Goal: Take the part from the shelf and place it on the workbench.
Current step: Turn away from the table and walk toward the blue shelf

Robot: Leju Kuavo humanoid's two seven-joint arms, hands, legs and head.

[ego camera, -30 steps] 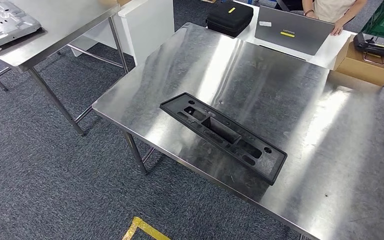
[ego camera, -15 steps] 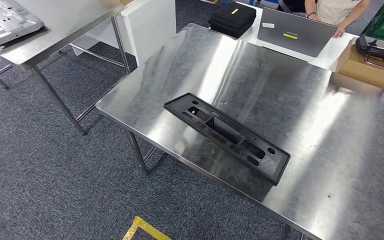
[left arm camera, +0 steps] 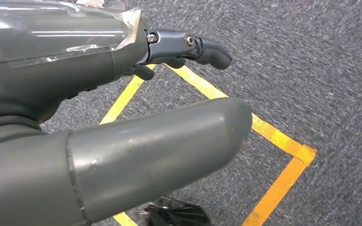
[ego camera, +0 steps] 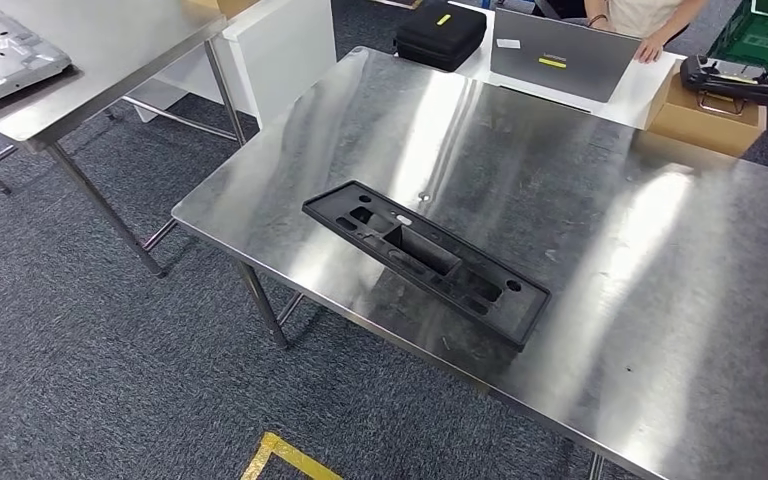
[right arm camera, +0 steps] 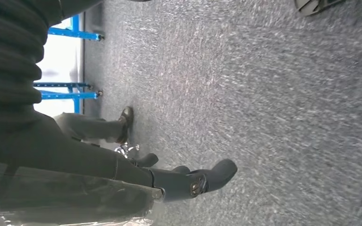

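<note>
A long black plastic part (ego camera: 425, 262) with several slots and a sunken middle pocket lies flat and slantwise on the steel workbench (ego camera: 610, 210), close to its near left edge. Nothing touches it. My left hand (left arm camera: 136, 127) hangs over grey carpet and yellow floor tape, its thick thumb and dark fingers (left arm camera: 195, 47) apart and holding nothing. The right hand (right arm camera: 122, 186) also hangs over the carpet, its fingers (right arm camera: 207, 179) stretched out with nothing in them.
A second steel table (ego camera: 120, 60) with a silver sheet-metal piece (ego camera: 0, 55) stands at the left. Behind the workbench are a laptop (ego camera: 560, 58), a black case (ego camera: 438, 35), a cardboard box (ego camera: 705, 118) and a person (ego camera: 650, 15). Yellow tape (ego camera: 280, 455) marks the floor.
The whole head picture has shifted a little, so the camera has moved. The black part stays where it lay on the workbench.
</note>
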